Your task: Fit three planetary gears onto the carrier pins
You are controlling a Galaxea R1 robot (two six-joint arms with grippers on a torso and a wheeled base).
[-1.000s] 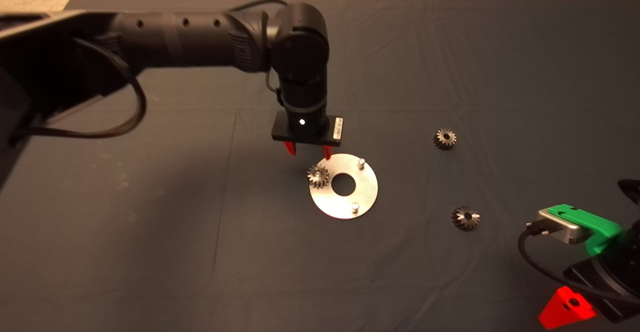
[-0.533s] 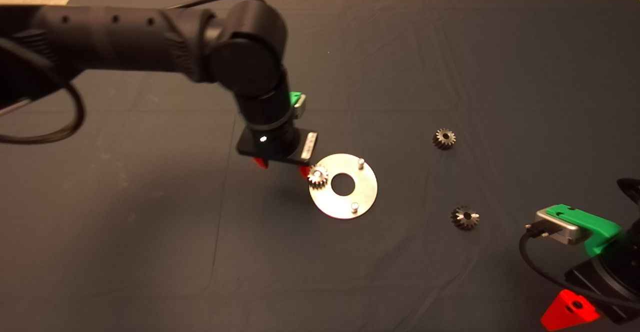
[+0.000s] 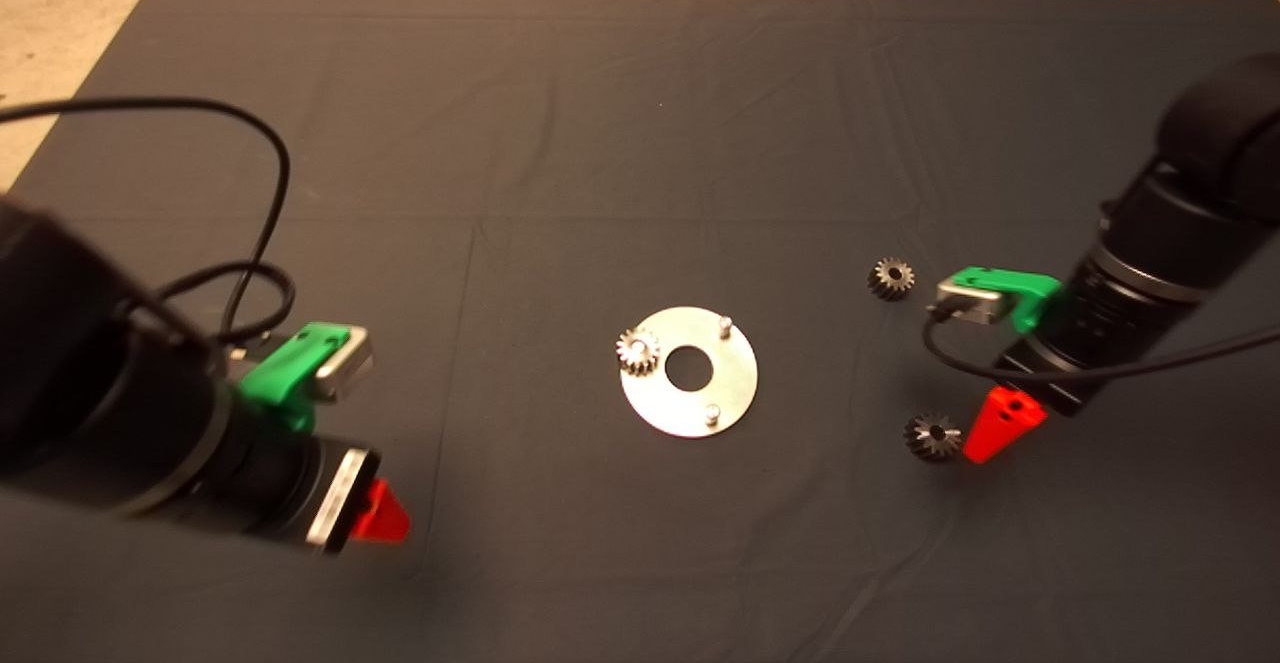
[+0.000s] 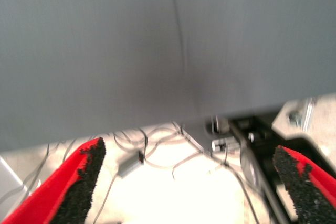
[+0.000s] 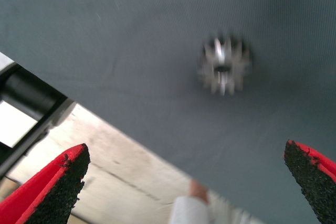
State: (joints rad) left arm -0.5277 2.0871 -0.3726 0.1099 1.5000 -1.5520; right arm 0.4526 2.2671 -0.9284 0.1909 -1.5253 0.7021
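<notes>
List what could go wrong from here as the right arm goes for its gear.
The right gripper is open beside the near loose gear; one finger could nudge it away rather than straddle it. The gear on the disc sits at the rim, and a bump could unseat it. Two pins remain bare.

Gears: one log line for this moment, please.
gears on pins: one | loose gears: two | left gripper: opening, moving away | right gripper: open, by near gear

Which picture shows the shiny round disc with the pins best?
The head view. The disc lies whole mid-mat, with one gear on a pin and two pins bare. The left wrist view shows only mat and floor; the right wrist view shows a loose gear, no disc.
</notes>
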